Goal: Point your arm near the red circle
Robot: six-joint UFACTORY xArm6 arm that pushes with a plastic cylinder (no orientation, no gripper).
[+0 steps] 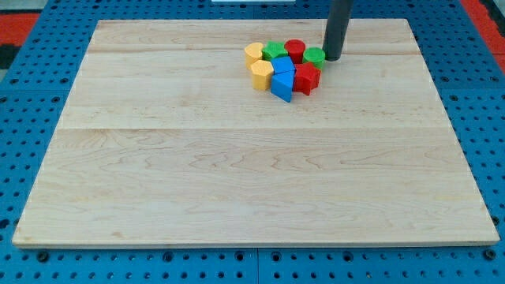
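Note:
The red circle (294, 49) stands at the top of a tight cluster of blocks near the view's top centre. My tip (332, 57) rests on the board just right of the cluster, beside a small green block (314, 56) and a short way right of the red circle. Around the red circle sit a green star-like block (274, 51), a red block (307, 79), two blue blocks (282, 65) (282, 86) and two yellow blocks (253, 54) (262, 74). The tip touches or nearly touches the small green block.
The wooden board (252, 181) lies on a blue perforated table (24, 118). All blocks are grouped in the one cluster near the board's top edge.

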